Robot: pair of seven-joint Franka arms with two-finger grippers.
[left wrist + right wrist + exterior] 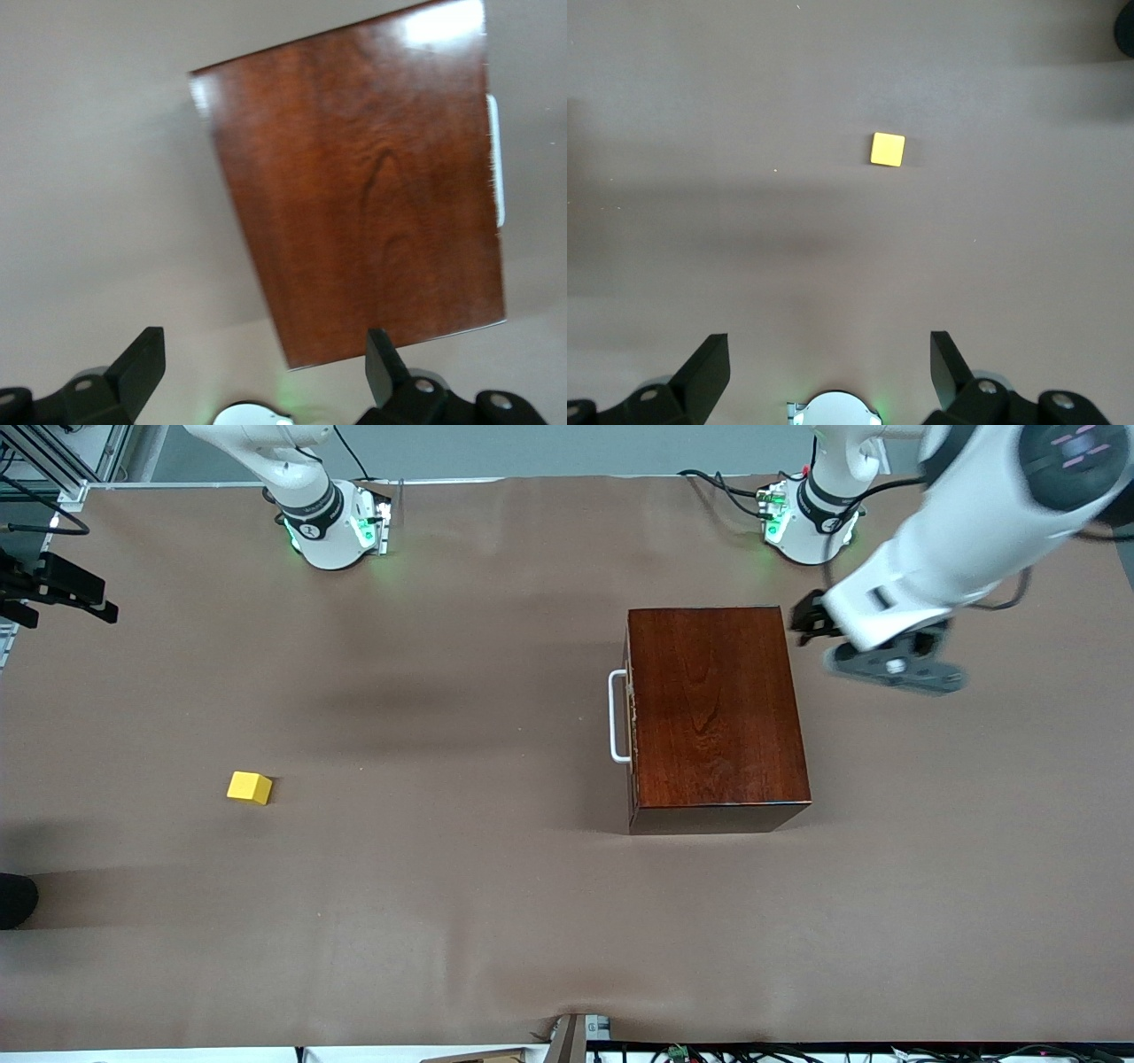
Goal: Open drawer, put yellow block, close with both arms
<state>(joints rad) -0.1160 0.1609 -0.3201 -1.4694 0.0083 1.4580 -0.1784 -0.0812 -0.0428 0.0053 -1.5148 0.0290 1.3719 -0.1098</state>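
- Front view: my left tool (811, 622) hangs in the air just off the wooden box's (716, 708) edge at the left arm's end of the table (443, 921), near that arm's base. Its black fingers peek out from under the white wrist; can't judge the gap from here.
- Front view: box sits on the table, glossy reddish-brown top. Drawer (630, 717) looks pushed in, w/ its white handle (617, 717) sticking out of the box face that looks toward the right arm's end.
- Front view: yellow block (249, 787) lies alone on the brown table, well apart from the box, toward the right arm's end and a bit nearer the front camera than the handle. Nothing touching it.
- Front view: the right arm's base and lower link show; my right tool's black fingers are in frame at the left edge.
- Left wrist view: my left tool (266, 363) is spread wide, nothing between the fingers (142, 363). Below it I see the box top (372, 186) w/ a glare patch, and a sliver of the white handle (497, 159) along one edge. Tool is up in the air, over the table right by the box edge, not touching.
- Right wrist view: my right tool (830, 367) is also spread wide and empty, high over bare table. Yellow block (888, 149) sits flat on the table below, clear of both fingers (707, 367), no contact.
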